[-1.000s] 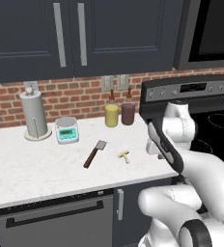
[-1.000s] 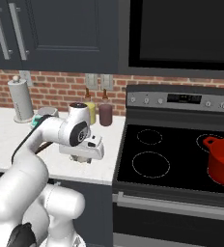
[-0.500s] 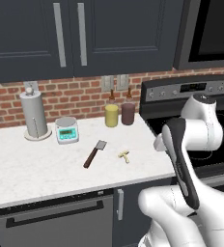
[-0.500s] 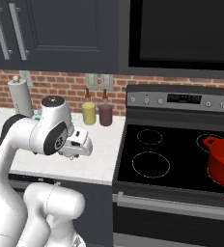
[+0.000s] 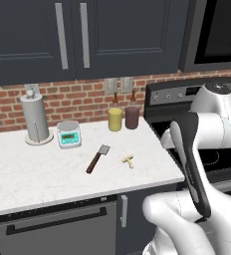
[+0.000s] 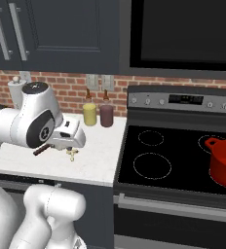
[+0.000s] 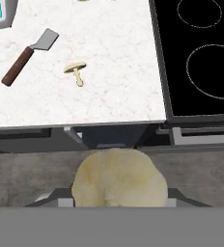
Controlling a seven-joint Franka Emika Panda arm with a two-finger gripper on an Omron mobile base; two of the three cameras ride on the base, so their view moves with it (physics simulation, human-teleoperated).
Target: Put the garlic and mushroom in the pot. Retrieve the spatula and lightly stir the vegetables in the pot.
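arm raised, pincer (image 6: 68, 140) carrying garlic (image 7: 118, 177)

glossy white arm (image 5: 207, 124) of rounded, bulbous shells (smooth, no visible screws), with a dark grey band curving along one link beside the stove (image 5: 227, 159). a dark round joint cap shows beside the counter (image 6: 98, 160).
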